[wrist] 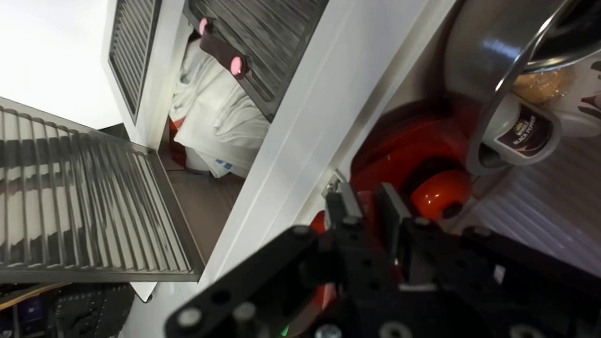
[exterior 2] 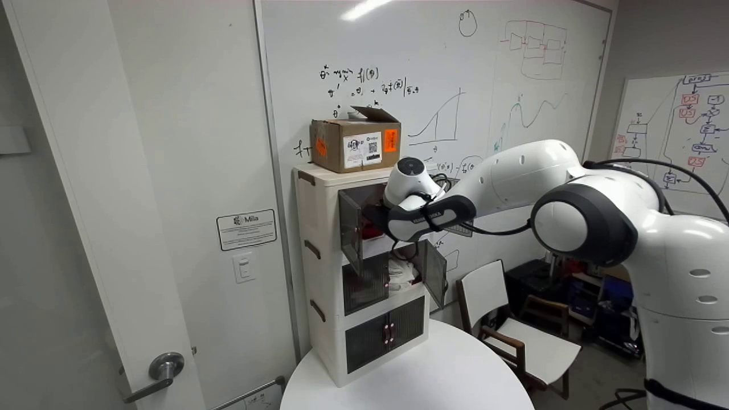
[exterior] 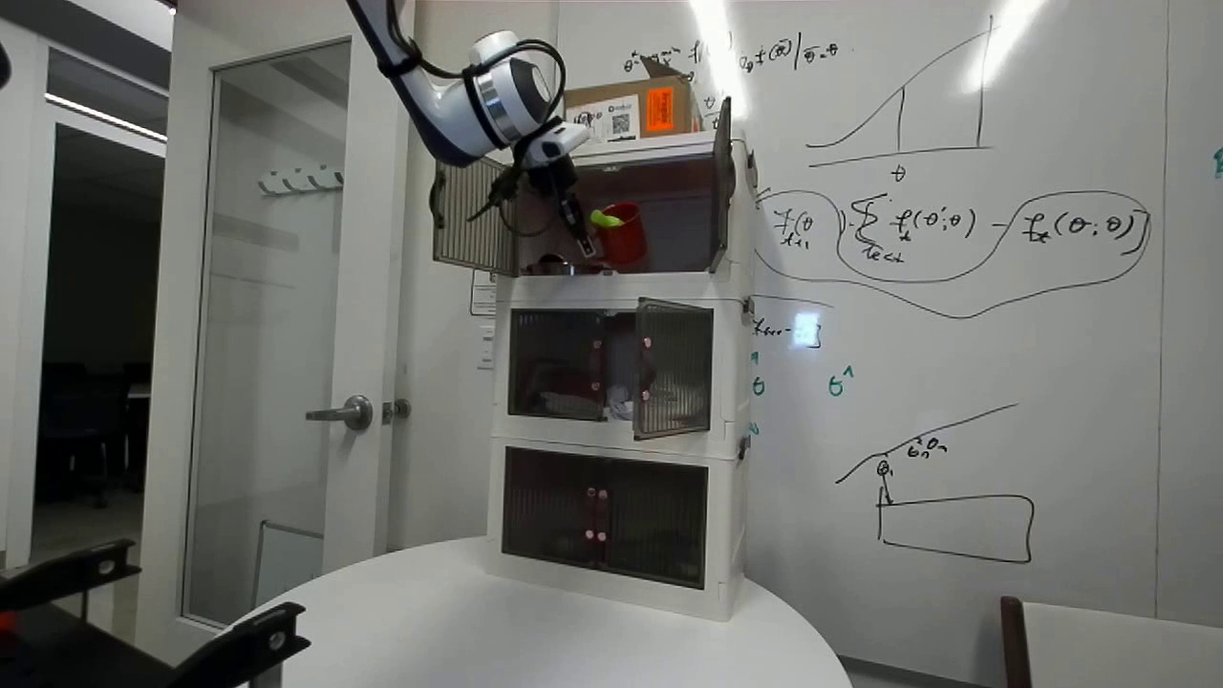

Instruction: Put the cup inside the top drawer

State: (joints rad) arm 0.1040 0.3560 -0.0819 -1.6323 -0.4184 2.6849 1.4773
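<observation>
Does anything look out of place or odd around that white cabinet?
A couple of things: one middle-tier door hangs open while its neighbour is shut, showing crumpled white cloth inside. On top, the cardboard box has a flap sticking up, as if not closed properly. I see no spill or damage.

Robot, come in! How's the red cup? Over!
Gripper at red cup, grip unclear. Both at mouth of top drawer, how far in unclear. Its doors open; metal container inside, possibly in the way.
</observation>
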